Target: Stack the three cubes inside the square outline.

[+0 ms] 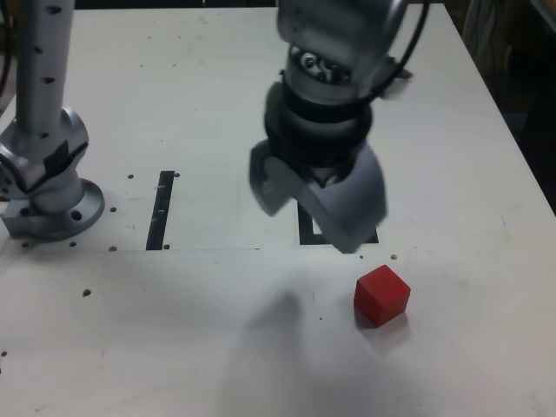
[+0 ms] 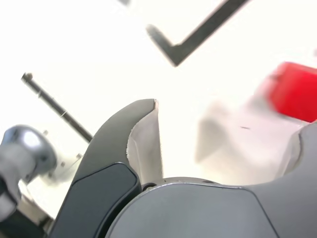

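White surface with a black strip and scattered small holes

The surface [image 1: 174,87] is pale and matt, filling nearly the whole exterior view, with a faint seam line running across it about midway down. A narrow straight black strip [image 1: 162,210] lies flat on it toward the exterior view's left, its long side running away from the camera; the wrist view shows the same strip [image 2: 55,106] as a thin dark line. Small dark holes [image 1: 86,292] dot the surface around the strip and along the seam. Beyond the surface's edge at the exterior view's right, the background [image 1: 521,78] is dark and too dim to make out.
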You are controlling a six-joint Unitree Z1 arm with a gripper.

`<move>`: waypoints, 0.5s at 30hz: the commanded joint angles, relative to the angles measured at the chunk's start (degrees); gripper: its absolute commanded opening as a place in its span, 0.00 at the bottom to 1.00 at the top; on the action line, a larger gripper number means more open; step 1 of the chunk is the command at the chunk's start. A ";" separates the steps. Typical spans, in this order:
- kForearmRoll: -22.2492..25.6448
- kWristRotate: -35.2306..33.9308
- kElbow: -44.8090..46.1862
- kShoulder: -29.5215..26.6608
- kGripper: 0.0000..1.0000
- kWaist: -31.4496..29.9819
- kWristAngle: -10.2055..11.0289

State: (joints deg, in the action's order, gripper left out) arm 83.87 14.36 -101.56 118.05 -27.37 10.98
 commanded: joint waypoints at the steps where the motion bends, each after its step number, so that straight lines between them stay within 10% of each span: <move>1: 0.12 1.87 -11.22 2.07 0.95 -0.48 -0.03; 15: 1.34 7.92 -16.44 10.94 0.95 -1.10 0.51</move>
State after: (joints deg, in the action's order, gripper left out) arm 84.92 22.14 -118.09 128.40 -28.55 11.41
